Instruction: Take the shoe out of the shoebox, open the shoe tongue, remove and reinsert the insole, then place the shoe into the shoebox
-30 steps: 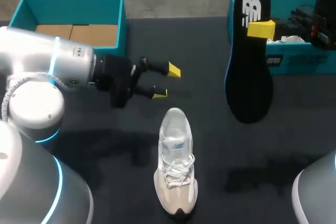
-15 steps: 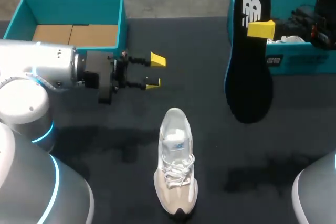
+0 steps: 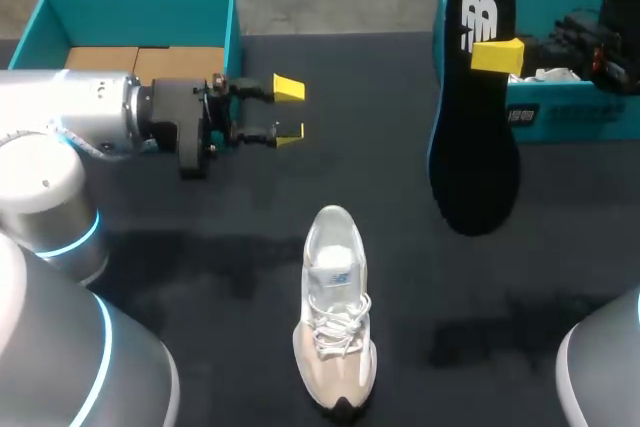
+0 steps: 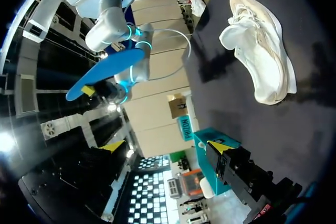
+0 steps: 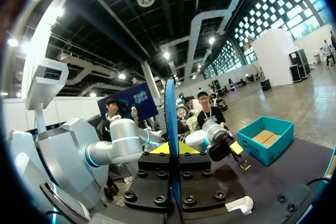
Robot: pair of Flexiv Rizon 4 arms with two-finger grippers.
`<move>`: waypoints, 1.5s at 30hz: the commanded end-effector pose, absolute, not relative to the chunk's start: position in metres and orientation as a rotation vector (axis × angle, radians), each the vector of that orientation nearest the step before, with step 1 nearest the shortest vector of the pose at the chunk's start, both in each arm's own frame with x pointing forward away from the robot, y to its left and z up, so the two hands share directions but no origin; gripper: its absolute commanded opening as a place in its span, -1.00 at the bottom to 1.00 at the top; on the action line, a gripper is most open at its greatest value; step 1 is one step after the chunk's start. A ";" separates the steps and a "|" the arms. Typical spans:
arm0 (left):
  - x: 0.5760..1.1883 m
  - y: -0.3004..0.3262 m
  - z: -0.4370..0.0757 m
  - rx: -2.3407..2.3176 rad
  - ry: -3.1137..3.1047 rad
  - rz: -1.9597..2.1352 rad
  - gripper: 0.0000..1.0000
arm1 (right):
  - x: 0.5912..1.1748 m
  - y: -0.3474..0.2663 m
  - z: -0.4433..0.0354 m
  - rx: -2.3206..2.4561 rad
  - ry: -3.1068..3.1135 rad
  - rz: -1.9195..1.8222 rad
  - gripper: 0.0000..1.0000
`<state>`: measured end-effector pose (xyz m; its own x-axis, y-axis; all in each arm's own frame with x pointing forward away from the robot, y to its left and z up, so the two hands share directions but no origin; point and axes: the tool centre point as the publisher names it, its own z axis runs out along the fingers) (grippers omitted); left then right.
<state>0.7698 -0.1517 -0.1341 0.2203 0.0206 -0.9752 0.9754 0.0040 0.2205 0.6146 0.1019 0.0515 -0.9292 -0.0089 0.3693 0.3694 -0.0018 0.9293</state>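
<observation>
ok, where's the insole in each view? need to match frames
Head view: insole at the far right, black side showing, clamped in the right tool.
Left wrist view: insole far ahead of the fingers, blue side showing, held up by the other arm.
Right wrist view: insole edge-on and upright between this tool's own fingers.
Shared landmark: the open left tool, visible in all three views.

You have the shoe (image 3: 335, 312) lying nearest you, the shoebox (image 3: 236, 37) at its eleven o'clock, the insole (image 3: 475, 147) at its one o'clock.
</observation>
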 end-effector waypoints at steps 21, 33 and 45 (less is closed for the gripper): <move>0.786 -0.160 -0.117 1.305 1.042 -1.068 1.00 | 0.726 0.128 0.016 -0.461 -1.882 -1.739 -1.00; 0.786 -0.160 -0.117 1.305 1.042 -1.068 1.00 | 0.741 0.132 0.009 -0.502 -1.846 -1.695 -1.00; 0.786 -0.160 -0.117 1.305 1.042 -1.068 1.00 | 0.741 0.132 0.009 -0.502 -1.846 -1.695 -1.00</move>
